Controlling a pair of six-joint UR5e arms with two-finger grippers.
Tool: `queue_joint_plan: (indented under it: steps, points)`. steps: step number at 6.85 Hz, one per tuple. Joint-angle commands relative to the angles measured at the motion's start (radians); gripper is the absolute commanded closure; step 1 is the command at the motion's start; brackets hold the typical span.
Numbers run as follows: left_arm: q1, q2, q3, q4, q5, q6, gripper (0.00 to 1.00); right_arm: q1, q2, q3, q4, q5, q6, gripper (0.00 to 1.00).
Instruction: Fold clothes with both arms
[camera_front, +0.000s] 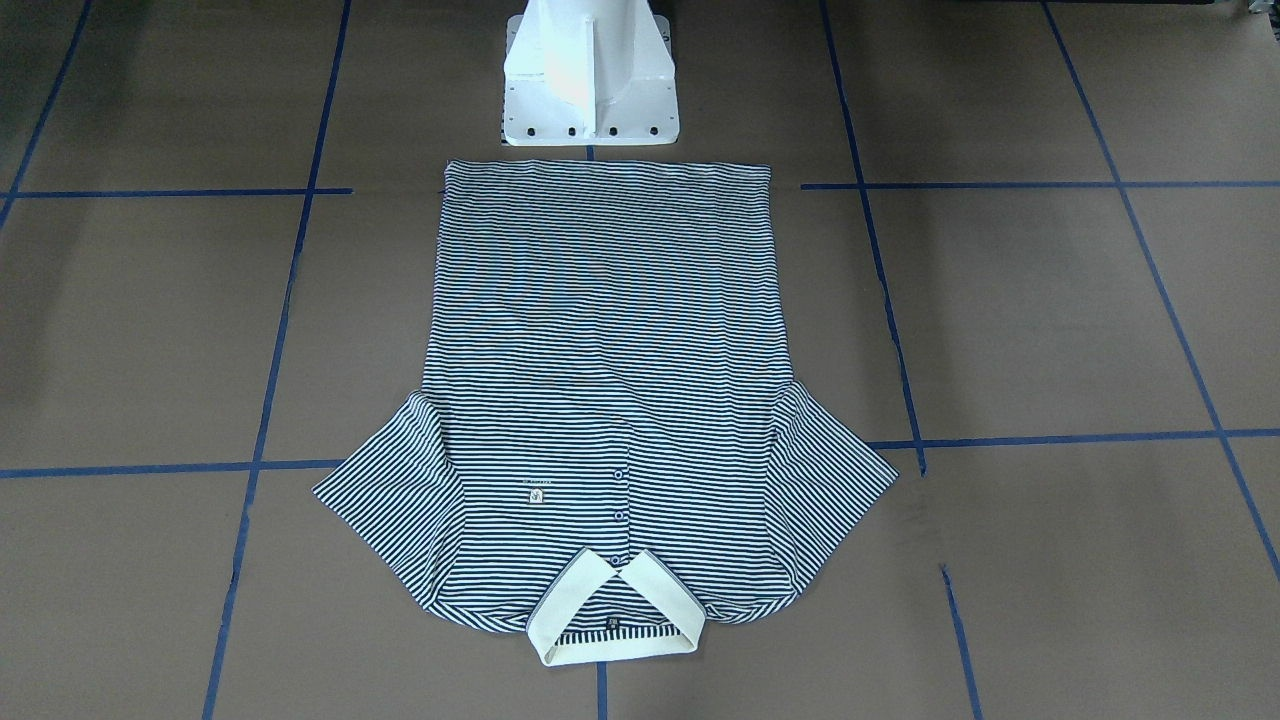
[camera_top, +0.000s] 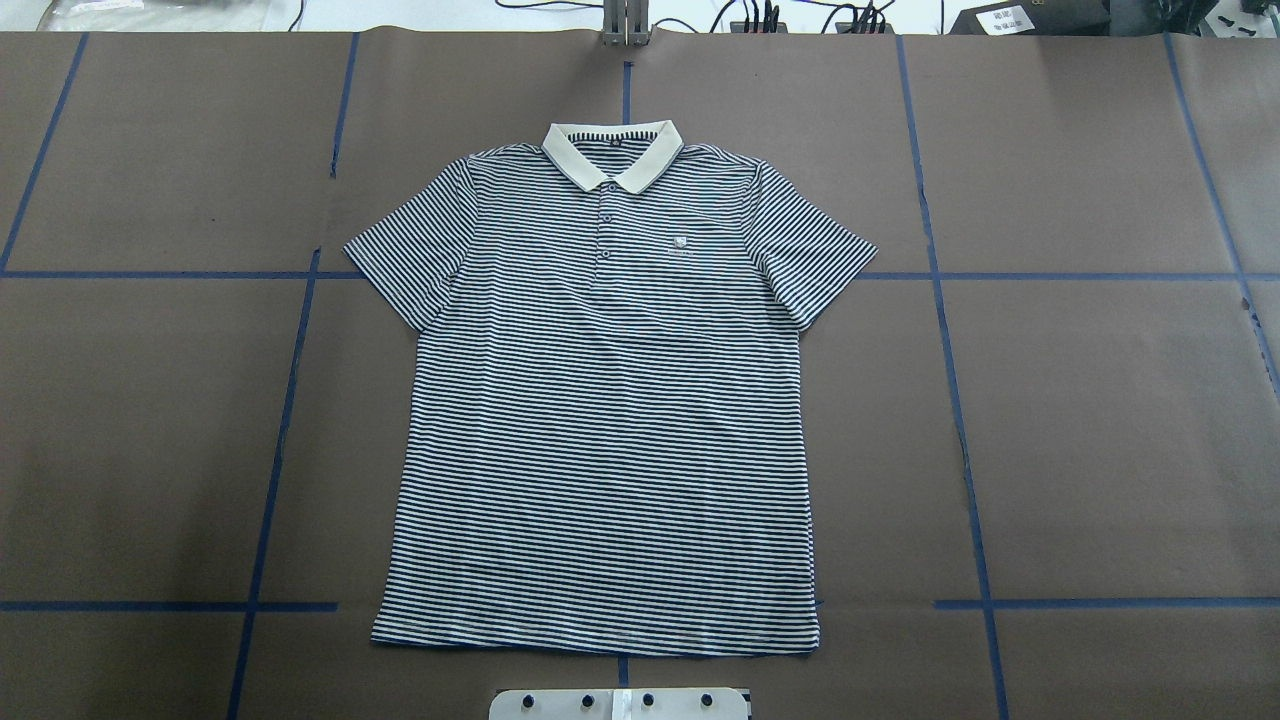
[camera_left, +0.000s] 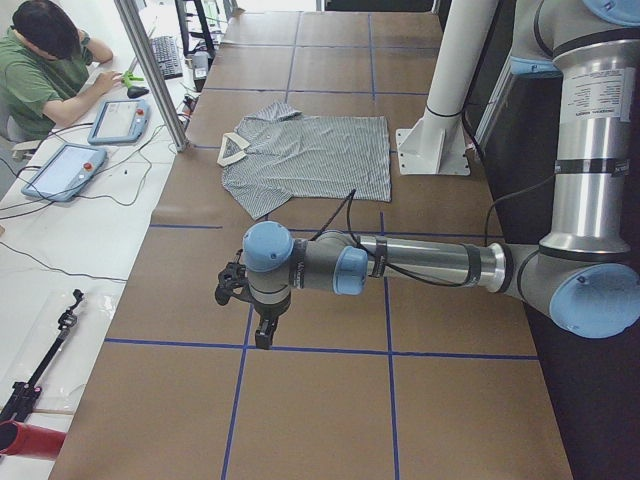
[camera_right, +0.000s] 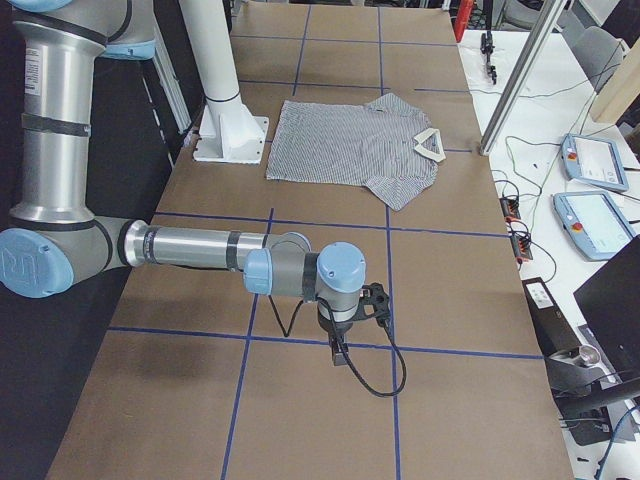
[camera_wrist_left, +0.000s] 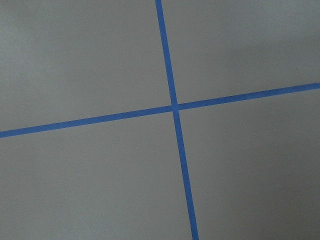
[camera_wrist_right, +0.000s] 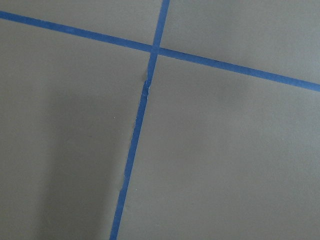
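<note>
One brown table (camera_top: 1100, 420) w/ blue tape grid (camera_top: 1100, 276); polo shirt (camera_top: 605, 430) flat mid-table.

Overhead, front views opposed, share shirt (camera_top: 610, 400); wrist views near table (camera_wrist_left: 75, 60).

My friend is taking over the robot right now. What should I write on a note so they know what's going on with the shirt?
Left gripper: over bare table on the robot's left, away from the shirt. Open or shut: cannot tell.
Right gripper: likewise on the robot's right. Cannot tell.
Polo shirt: flat, front up, sleeves spread, collar far from the robot, hem by the pedestal.
Done: nothing folded.
Left: every fold.
</note>
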Motion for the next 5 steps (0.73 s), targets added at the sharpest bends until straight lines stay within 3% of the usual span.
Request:
queue_joint_plan:
  steps: [1, 3, 4, 5]
  points:
    - [0.001, 0.002, -0.004, -0.084, 0.009, -0.003, 0.0, -0.001, 0.01, 0.002, -0.001, 0.003, 0.008, 0.0]
    - [0.003, -0.006, -0.001, -0.178, 0.0, -0.01, 0.0, -0.02, 0.085, 0.006, 0.095, 0.019, 0.008, 0.0]
    - [0.004, -0.036, 0.002, -0.283, 0.003, -0.01, 0.0, -0.026, 0.122, -0.027, 0.199, 0.016, 0.009, 0.0]
    - [0.004, -0.091, 0.028, -0.41, 0.006, -0.012, 0.0, -0.026, 0.134, -0.044, 0.23, 0.019, 0.065, 0.0]
